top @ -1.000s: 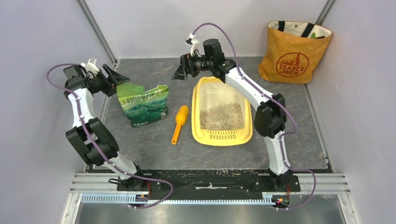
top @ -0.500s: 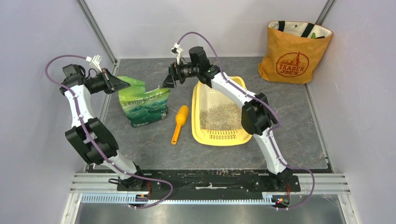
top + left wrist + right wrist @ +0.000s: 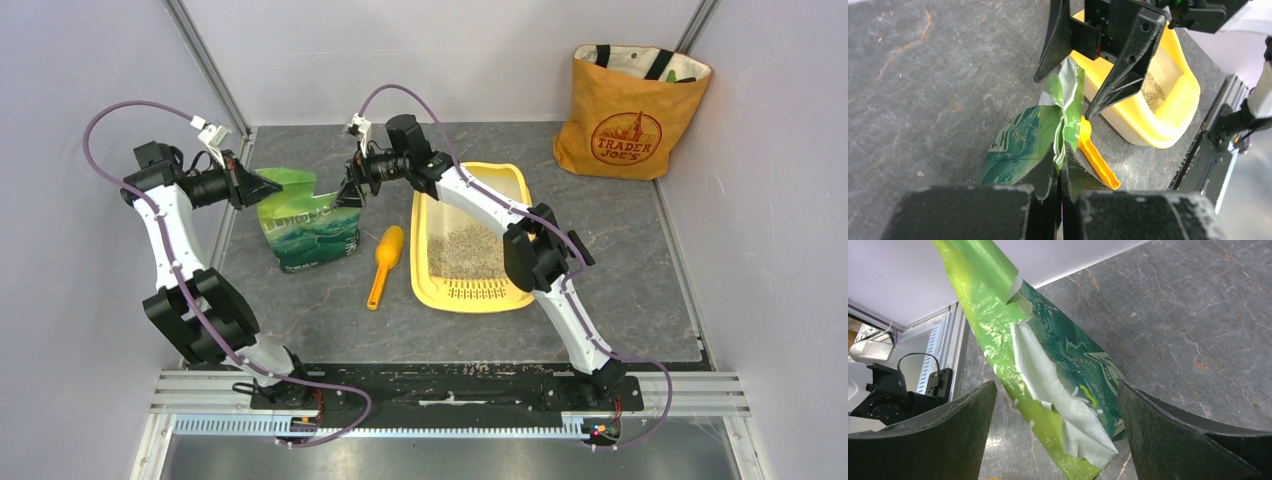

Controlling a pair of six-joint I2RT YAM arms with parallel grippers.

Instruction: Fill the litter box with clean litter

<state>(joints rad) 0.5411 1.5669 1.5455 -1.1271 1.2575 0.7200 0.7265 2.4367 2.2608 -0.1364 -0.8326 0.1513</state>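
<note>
The green litter bag (image 3: 308,225) stands left of the yellow litter box (image 3: 425,282), which holds a layer of grey-beige clean litter (image 3: 468,250). My left gripper (image 3: 262,187) is shut on the bag's upper left corner; in the left wrist view its fingers (image 3: 1048,172) pinch the crinkled top edge of the bag (image 3: 1018,145). My right gripper (image 3: 348,195) is open at the bag's upper right corner. In the right wrist view, the torn green and white bag top (image 3: 1048,390) hangs between the right gripper's (image 3: 1055,385) spread fingers, touching neither. The left wrist view also shows the litter box (image 3: 1168,135).
An orange-yellow scoop (image 3: 384,262) lies on the grey floor between bag and litter box. An orange tote bag (image 3: 628,110) stands in the far right corner. Walls close in on the left, back and right. The arms' base rail (image 3: 450,385) runs along the near edge.
My left gripper has closed on the bag's upper left corner. The right arm has moved a little left and down to the bag's upper right corner, still open.
</note>
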